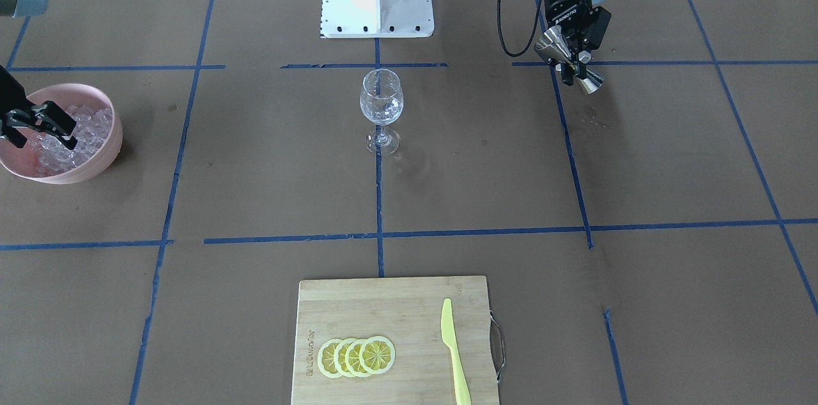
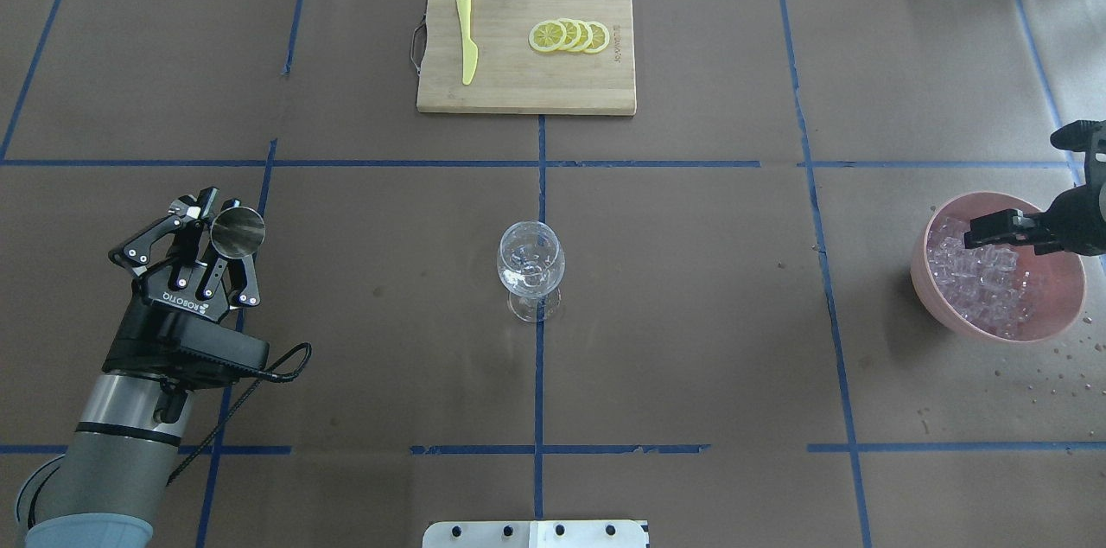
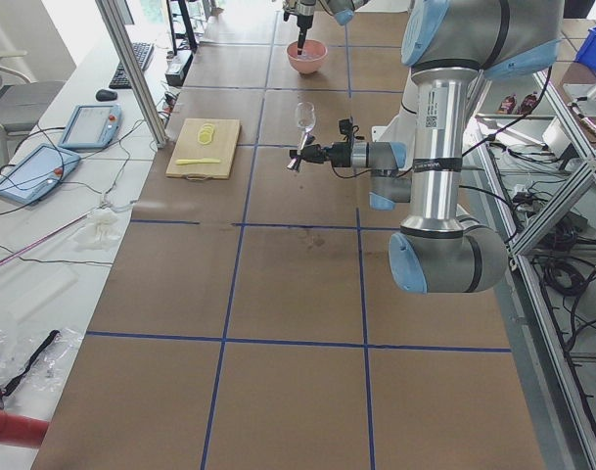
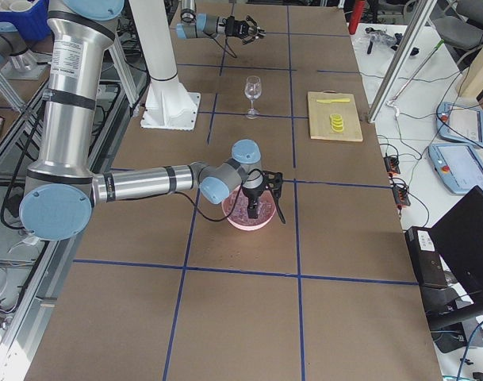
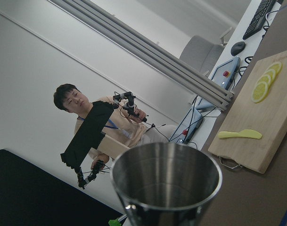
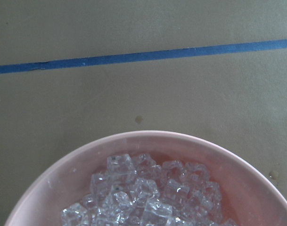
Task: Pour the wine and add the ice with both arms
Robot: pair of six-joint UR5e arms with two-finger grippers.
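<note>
Checking both arms: left gripper [image 2: 210, 218] is clamped on a steel jigger [image 2: 238, 232] at its waist and holds it roughly upright, somewhat tilted, above the table [image 2: 691, 271], on the left, well apart from the glass [image 2: 530, 267]. The jigger mouth faces mostly up; left wrist view looks into the cup, no liquid visible inside. The glass is upright at table centre, its foot on the blue tape line. Right gripper [image 2: 994, 230] is at the right edge, pointing down into the pink bowl [image 2: 1064, 316], just above the ice [image 2: 976, 282]. Front view shows its fingers apart, with nothing between them that I can make out; whether the tips touch the cubes I can't tell. All the ice I can identify is heaped in the bowl. Right wrist view shows only the bowl rim and cubes, no fingers in frame. Wet spots on the paper just near of the bowl. Board [image 2: 518, 90] sits at the far edge, centre, with four overlapping lemon slices [image 2: 570, 35] and a yellow knife [image 2: 467, 47] on it.
</note>
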